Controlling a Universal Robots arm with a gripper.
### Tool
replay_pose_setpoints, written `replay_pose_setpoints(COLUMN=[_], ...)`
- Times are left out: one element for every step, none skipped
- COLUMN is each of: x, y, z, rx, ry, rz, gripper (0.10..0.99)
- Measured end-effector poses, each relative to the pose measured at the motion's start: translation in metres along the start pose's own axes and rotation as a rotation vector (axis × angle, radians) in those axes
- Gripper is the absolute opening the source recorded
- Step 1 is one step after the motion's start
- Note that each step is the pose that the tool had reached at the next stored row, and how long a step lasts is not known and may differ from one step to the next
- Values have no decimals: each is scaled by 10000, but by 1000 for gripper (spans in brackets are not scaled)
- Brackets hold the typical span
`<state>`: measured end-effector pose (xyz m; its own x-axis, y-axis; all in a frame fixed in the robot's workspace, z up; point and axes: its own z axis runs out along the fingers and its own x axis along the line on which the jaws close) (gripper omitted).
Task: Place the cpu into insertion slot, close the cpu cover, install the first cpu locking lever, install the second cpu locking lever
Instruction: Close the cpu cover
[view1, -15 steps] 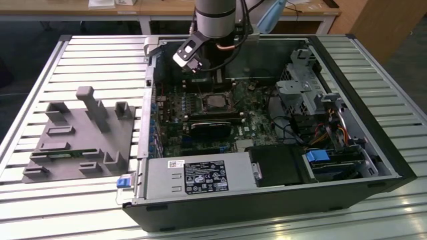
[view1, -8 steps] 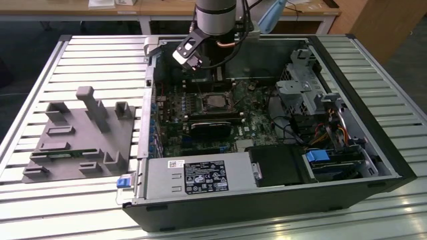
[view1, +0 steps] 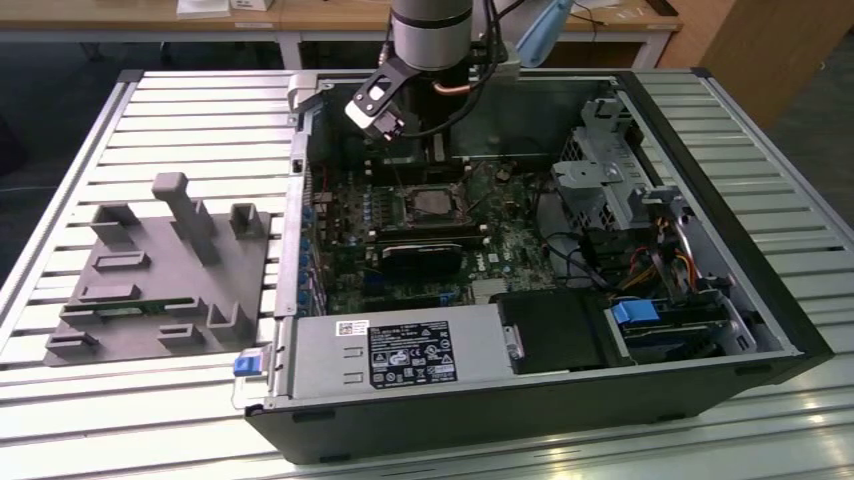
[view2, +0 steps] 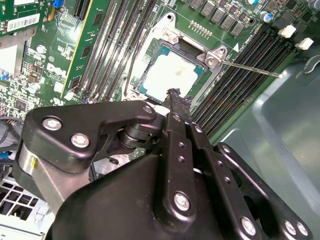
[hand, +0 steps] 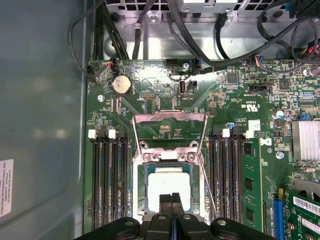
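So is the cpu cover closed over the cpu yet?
No, in the first wrist view the cpu cover stands flipped up, leaving the cpu bare.

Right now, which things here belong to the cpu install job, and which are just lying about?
Job: cpu, sitting in the insertion slot; cpu cover, open; locking lever, unlatched; gripper, shut, at the cpu's edge.
Lying about: memory slots; coin battery; power supply; grey holder block.

arm (view1: 430, 35): upright, reaching down | end effector (hand: 171, 198): fingers seemingly pressed together
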<state>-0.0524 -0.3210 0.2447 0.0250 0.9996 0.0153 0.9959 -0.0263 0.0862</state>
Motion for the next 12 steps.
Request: replay_pose_setpoints(x=[0,0,0,0,1,1,2,2,2,2,2,2], y=[0,0,1,2,4,6,8,10,11,11,12,16], z=[0,-1,-8,-21,-41,-64,-87,-109,-120,-124,-124,-123], rx=[0,-1,2,2,1,1,0,0,1,0,0,-1], ry=[1,1,-3,-2,0,-1,1,1,0,0,1,3], rz=[-1,-1,0,1,1,1,1,1,1,1,0,-1], gripper=[102,102,102,102,102,102,102,102,102,102,102,102])
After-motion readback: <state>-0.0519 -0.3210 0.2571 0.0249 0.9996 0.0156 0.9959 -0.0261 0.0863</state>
